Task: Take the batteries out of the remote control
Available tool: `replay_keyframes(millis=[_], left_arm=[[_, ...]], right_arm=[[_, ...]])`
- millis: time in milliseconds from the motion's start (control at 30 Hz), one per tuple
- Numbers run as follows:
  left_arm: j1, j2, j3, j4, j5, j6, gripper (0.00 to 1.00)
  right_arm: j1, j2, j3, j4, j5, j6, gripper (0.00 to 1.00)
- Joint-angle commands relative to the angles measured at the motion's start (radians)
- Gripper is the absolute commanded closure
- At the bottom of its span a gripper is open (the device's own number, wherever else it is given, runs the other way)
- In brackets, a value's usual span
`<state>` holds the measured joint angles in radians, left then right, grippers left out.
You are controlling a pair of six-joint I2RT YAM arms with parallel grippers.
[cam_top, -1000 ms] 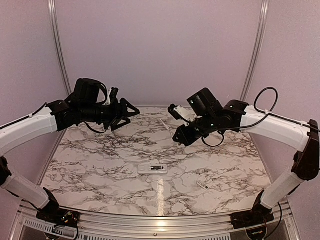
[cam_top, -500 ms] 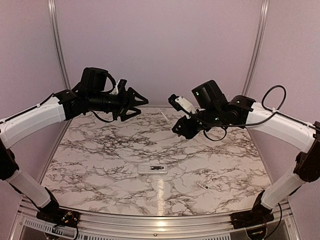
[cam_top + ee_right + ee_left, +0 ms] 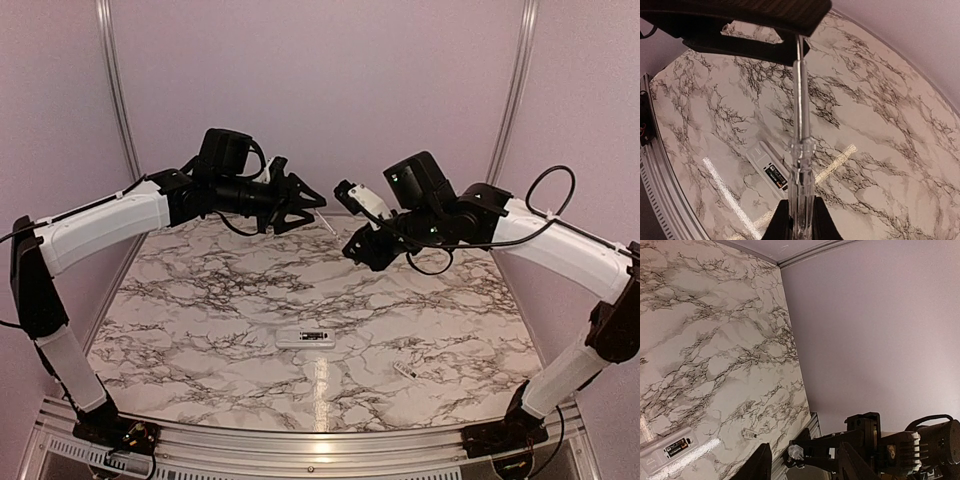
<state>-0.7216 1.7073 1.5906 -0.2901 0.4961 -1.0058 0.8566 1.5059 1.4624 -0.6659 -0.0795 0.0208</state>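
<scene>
Top view: the left fingers (image 3: 305, 195) are spread and empty. The right fingers (image 3: 360, 248) are clenched on a thin grey metal rod (image 3: 327, 221) with a clear handle. The slim white rectangular plastic remote control (image 3: 305, 337) lies toward 6 o'clock on the marble-patterned worktop (image 3: 200, 300), with a small white flat chip (image 3: 404, 370) at its 4 o'clock.

Left wrist: two small dark copper-tinted cylindrical batteries (image 3: 677, 445) are seated in the recess, and their print cannot be read.

Right wrist: the rod tip is crowded by a left finger, so a knock could see it dropped.
</scene>
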Motion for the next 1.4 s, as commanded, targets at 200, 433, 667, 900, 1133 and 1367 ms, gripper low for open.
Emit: replay_keyframes(millis=[200,433,667,900,1133,1367], left_arm=[[-0.005,0.062,0.052,-0.021,0.027,-0.002,0.75],[-0.006,0.074,0.042,-0.013,0.031,-0.003,0.91],[-0.007,0.077,0.027,0.008,0.033,-0.007,1.00],[-0.007,0.072,0.020,0.061,0.041,-0.010,1.00],[0.001,0.051,0.011,0.094,0.040,0.001,1.00],[0.018,-0.014,-0.066,0.242,0.070,-0.042,1.00]], right_arm=[[0.007,0.034,0.067,-0.031,0.036,-0.016,1.00],[0.006,0.042,0.069,-0.038,0.046,-0.046,1.00],[0.007,0.037,0.069,-0.040,0.061,-0.027,1.00],[0.006,0.047,0.083,-0.067,0.059,0.073,0.75],[0.003,-0.011,0.038,0.004,0.067,0.210,0.25],[-0.086,-0.090,0.001,0.129,-0.103,0.408,0.05]])
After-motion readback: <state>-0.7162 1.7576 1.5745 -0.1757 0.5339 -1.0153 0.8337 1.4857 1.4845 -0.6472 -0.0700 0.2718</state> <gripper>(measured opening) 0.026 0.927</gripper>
